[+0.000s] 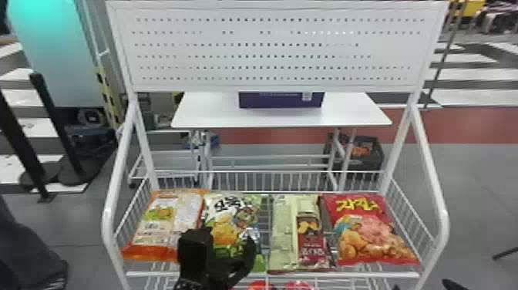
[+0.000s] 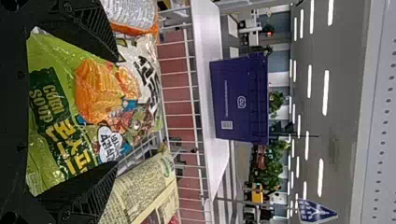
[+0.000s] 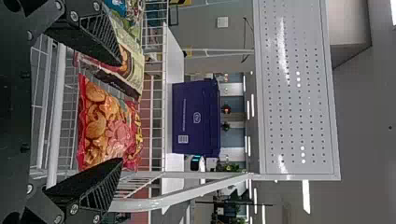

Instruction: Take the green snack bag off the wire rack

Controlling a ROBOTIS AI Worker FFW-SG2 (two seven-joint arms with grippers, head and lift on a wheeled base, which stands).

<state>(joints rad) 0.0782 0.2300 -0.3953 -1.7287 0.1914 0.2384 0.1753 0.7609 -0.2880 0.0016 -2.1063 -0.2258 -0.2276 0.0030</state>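
Right there, straddles the green snack bag (image 1: 224, 232) on the wire rack (image 1: 150, 274) with left end effector (image 1: 224, 241) wide apart, and holds right end effector (image 1: 423, 286) spread too!

We see glossy, crinkled plastic film on the green snack bag (image 2: 56, 102), the orange-edged bag (image 1: 165, 216) by the wire rack's (image 1: 146, 274) left edge and the red bag (image 1: 370, 239) by its right edge. The rack looks like smooth, white-coated metal, as does the perforated panel (image 1: 269, 50) above its back edge. The purple box (image 2: 240, 100) looks like smooth plastic.
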